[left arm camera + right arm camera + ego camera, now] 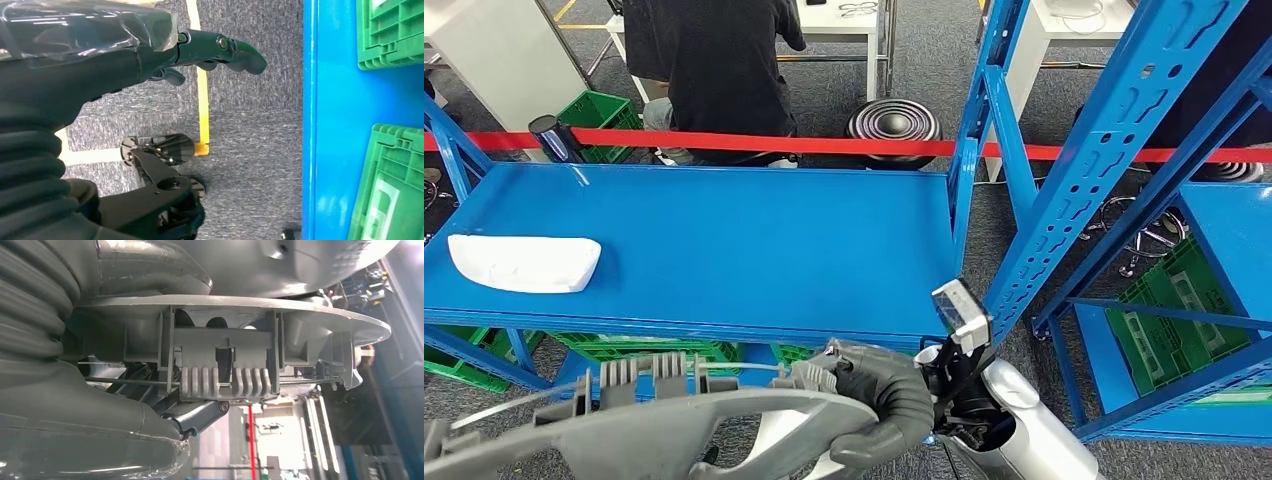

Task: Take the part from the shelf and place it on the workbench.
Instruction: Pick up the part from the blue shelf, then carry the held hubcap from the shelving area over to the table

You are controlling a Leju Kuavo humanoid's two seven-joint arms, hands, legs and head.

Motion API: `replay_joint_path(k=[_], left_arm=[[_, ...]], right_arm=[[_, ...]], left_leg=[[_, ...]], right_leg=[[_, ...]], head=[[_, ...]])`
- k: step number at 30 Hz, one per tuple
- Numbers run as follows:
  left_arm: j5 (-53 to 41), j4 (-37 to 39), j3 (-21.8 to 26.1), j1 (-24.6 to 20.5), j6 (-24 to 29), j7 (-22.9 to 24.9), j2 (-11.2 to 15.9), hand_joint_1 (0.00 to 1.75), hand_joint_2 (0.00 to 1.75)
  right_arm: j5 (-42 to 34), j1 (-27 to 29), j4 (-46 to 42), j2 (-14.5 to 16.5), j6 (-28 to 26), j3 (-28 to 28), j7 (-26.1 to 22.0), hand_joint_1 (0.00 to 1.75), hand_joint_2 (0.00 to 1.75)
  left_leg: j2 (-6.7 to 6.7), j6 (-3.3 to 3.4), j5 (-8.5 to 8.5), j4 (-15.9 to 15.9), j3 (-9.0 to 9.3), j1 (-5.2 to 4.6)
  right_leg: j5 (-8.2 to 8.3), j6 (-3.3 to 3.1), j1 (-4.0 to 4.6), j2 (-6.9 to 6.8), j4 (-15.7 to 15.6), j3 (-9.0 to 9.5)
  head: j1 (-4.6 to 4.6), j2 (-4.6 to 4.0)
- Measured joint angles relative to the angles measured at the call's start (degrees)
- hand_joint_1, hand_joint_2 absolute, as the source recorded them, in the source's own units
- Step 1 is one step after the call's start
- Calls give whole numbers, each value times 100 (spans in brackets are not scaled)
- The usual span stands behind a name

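The right hand (pixel 894 400) gripped a large grey plastic part (pixel 654 430), its thick grey thumb curled over the part's rim while darker fingers (pixel 200 415) came up beneath it, so the part sat clamped between thumb and fingers. In the right wrist view the part (pixel 225 345) showed as a wide, flat-rimmed moulding with ribbed clips and a thin metal rod along its underside, lying right across the fingers. The part stretched away from the fingers toward the robot's left, low in the head view and in front of the blue shelf (pixel 724 250), apart from the shelf's surface.

Far from the fingers, at the shelf's left end, lay a white moulded piece (pixel 524 263). Beyond the shelf ran a red tape barrier (pixel 824 145), and behind that sat a person in dark clothes (pixel 714 60). Green crates (pixel 1169 320) stood on a lower level to the right.

The left hand (pixel 200 50) hung over grey carpet, its dark fingers (pixel 235 50) stretched out open with nothing between them, beside the edge of a blue shelf board (pixel 330 125) carrying green crates.
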Motion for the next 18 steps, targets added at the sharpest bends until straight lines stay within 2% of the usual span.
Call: replay_joint_path(k=[2,4,6,8,9,10,12,13,14,15,17,18], left_arm=[[72,2,-2,29,-83,-29,26,0,175],[111,14,-3,46,-126,-23,43,0,175],[131,34,-4,70,-127,-6,48,0,175],[159,51,-4,88,-112,29,44,0,175],[173,63,-4,89,-99,58,39,0,175],[190,80,-4,90,-91,93,33,0,175],[227,131,-3,102,-80,151,20,0,175],[249,160,-3,115,-86,170,12,0,175],[267,186,-3,131,-98,178,2,0,175],[275,208,-4,148,-112,181,-6,0,175],[260,243,-10,177,-134,161,-23,0,175],[233,260,-19,188,-137,145,-30,0,175]], right_arm=[[-2,14,7,-24,62,37,-2,175,175],[-6,22,7,-40,120,60,-8,175,175],[-7,43,7,-51,155,83,-10,175,175],[-7,64,0,-58,175,96,-11,175,175],[-7,69,-3,-65,189,97,-12,175,175],[-9,81,-6,-76,206,97,-13,175,175],[-13,137,-6,-114,252,99,-19,175,175],[-16,181,-5,-141,275,100,-28,175,175],[-19,227,-4,-169,301,99,-45,175,175],[-19,268,-4,-196,328,96,-76,175,175],[11,355,-14,-238,385,70,-171,175,175],[47,410,-25,-255,412,49,-230,175,175]], left_leg=[[0,51,342,-806,409,-5],[0,123,480,-1352,685,-42],[0,191,467,-1414,705,-87],[6,277,528,-1511,774,-72],[11,318,566,-1564,809,-64],[16,348,597,-1604,838,-57],[23,375,622,-1601,828,-83],[23,380,628,-1589,815,-94],[23,383,634,-1572,798,-102],[20,381,633,-1550,779,-106],[13,371,627,-1497,741,-109],[8,355,619,-1466,719,-121]], right_leg=[[0,4,3,4,-3,9],[2,40,24,5,-8,3],[13,112,34,4,-33,2],[-16,165,32,-1,-3,-20],[-94,165,36,-3,132,-86],[-224,144,37,-4,396,-213],[-544,104,36,-4,1155,-567],[-646,111,35,-5,1453,-705],[-670,138,34,-5,1558,-750],[-610,179,34,-6,1436,-679],[-353,236,36,-8,661,-264],[-232,230,44,-8,305,-70]], head=[[1,0],[1,0],[1,0],[8,0],[12,0],[16,0],[19,0],[18,0],[19,0],[19,0],[19,0],[17,0]])
